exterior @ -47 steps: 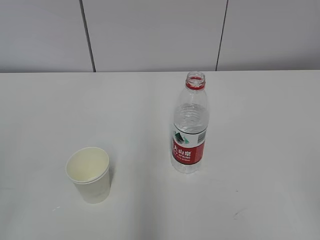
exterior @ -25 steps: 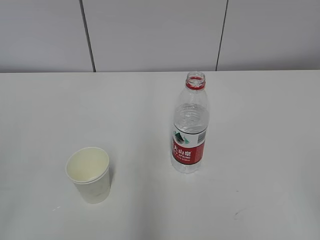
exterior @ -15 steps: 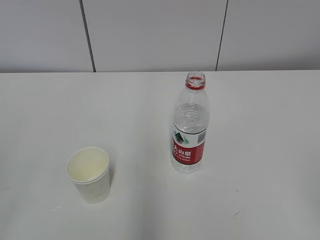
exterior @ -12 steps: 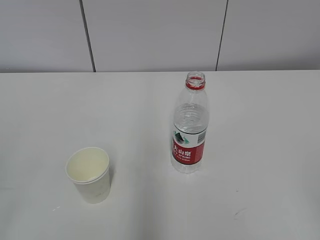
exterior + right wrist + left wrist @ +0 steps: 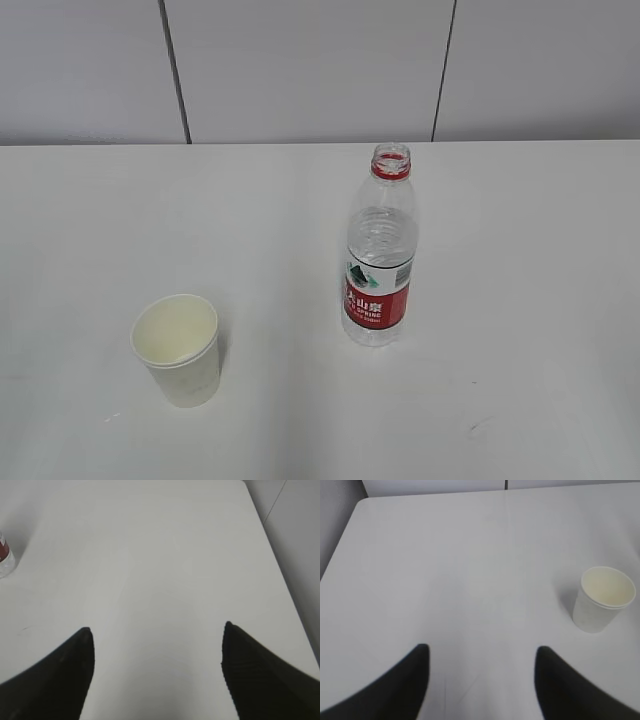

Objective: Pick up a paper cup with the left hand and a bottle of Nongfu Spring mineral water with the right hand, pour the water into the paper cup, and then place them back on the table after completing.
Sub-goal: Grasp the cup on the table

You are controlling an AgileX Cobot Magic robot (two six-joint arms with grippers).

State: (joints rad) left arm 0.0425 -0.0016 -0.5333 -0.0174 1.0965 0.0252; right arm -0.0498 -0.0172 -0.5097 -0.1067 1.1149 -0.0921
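A white paper cup (image 5: 177, 350) stands upright on the white table (image 5: 280, 220) at the front left; it also shows in the left wrist view (image 5: 602, 599), to the right of and beyond my left gripper. An uncapped clear water bottle (image 5: 380, 250) with a red label stands right of centre, partly filled with clear water. Only its base shows at the left edge of the right wrist view (image 5: 5, 560). My left gripper (image 5: 481, 652) is open and empty above bare table. My right gripper (image 5: 157, 630) is open and empty too. Neither arm shows in the exterior view.
A grey panelled wall (image 5: 300, 70) runs behind the table. The table's right edge (image 5: 280, 575) shows in the right wrist view, its left far corner (image 5: 360, 505) in the left wrist view. A faint scuff (image 5: 478, 428) marks the tabletop at the front right.
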